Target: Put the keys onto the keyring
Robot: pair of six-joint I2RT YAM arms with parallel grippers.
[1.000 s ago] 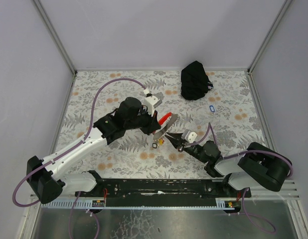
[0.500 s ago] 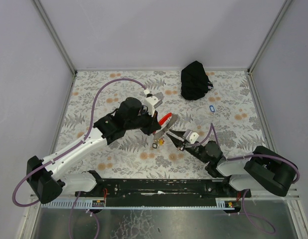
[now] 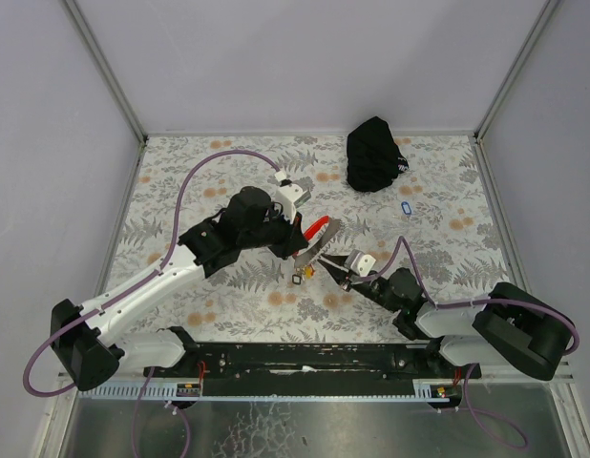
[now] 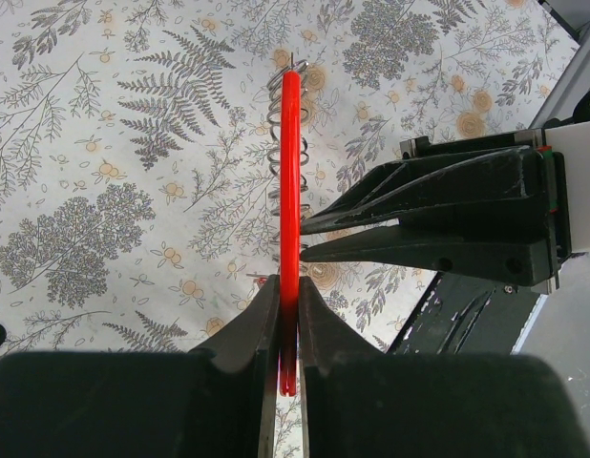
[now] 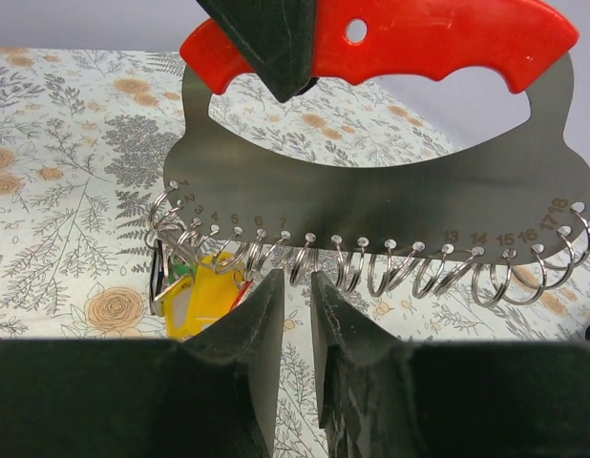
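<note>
Starting at the left jaws, we find them clenched on the red grip (image 4: 290, 191) of the keyring (image 5: 371, 181), held edge-up over the counter (image 3: 228, 172); the right jaws stand slightly parted just under its rings (image 5: 386, 277), grasping nothing we can see. We judge the plate stiff and slick, so the grip suits; the blue key (image 3: 403, 210), well apart by the bag (image 3: 373, 153), looks featherlight, best pinched by its tag.
</note>
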